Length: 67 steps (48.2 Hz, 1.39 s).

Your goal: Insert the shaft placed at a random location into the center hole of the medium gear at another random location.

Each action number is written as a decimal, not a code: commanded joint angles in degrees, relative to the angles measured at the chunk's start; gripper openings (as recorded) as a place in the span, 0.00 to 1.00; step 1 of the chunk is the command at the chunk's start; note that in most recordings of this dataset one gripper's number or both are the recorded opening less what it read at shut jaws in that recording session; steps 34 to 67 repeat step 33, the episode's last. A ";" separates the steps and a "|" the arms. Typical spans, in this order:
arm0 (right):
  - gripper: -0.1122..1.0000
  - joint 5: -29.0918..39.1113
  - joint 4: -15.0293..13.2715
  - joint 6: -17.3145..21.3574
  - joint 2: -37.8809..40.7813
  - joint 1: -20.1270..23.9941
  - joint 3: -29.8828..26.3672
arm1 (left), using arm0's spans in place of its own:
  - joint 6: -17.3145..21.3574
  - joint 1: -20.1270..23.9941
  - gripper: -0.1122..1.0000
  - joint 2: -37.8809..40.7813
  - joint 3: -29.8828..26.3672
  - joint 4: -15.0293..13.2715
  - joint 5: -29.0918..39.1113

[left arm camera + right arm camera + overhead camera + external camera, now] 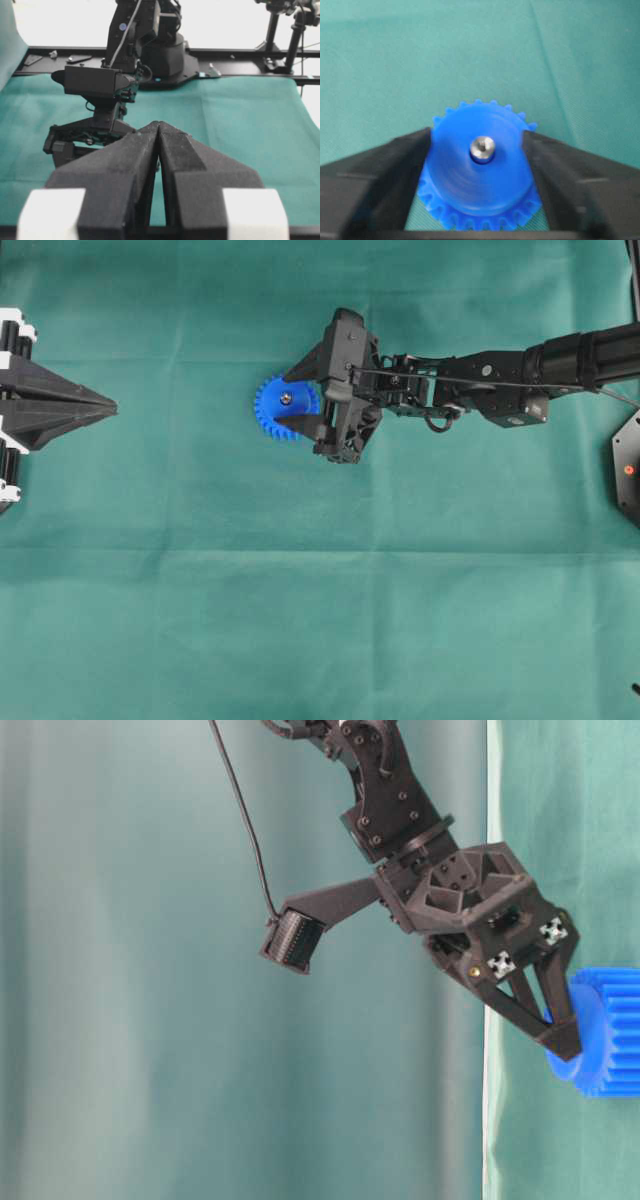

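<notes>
1. Shaft (482, 148) first: we see its silvery tip standing in the center hole (483, 155) of the medium gear (480, 175), near the middle of the right wrist view, poking up just above the raised hub.
2. In the overhead view the medium gear (280, 406) lies flat on the green cloth (300, 620), a little left of centre in the upper half of the frame, with the shaft (287, 397) showing as a small grey dot at its middle.
3. Our right gripper (290, 401) reaches in from the right edge of the overhead view and sits over the gear; its two dark fingers (385, 170) stand spread to either side of the hub, apart from the shaft, so we read the claw as released and grasping nothing.
4. In the table-level view the right gripper (560, 1020) tilts toward the gear (610, 1030) at the right edge of the frame; whether the fingertips touch the blue plastic, we cannot tell.
5. Our left gripper (100, 406) rests at the left edge of the overhead view, well apart from the gear, its fingers (135, 160) pressed together and clenched on nothing.
</notes>
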 commanded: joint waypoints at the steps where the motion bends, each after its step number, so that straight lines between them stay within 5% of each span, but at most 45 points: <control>1: 0.92 -0.44 0.18 1.05 -1.05 -0.18 -1.05 | -0.09 0.18 0.10 0.35 -1.14 0.18 -0.35; 8: 0.86 0.18 0.18 0.97 -2.81 -0.09 -0.88 | -0.09 0.18 0.10 0.26 -1.14 0.18 -0.35; 25: 0.86 3.69 0.00 0.88 -9.32 0.09 -0.44 | -0.09 0.18 0.10 0.09 -1.14 0.18 -0.35; 67: 0.86 3.87 0.00 0.88 -9.49 0.09 -0.44 | -0.18 0.18 0.10 0.09 -1.14 0.09 -0.35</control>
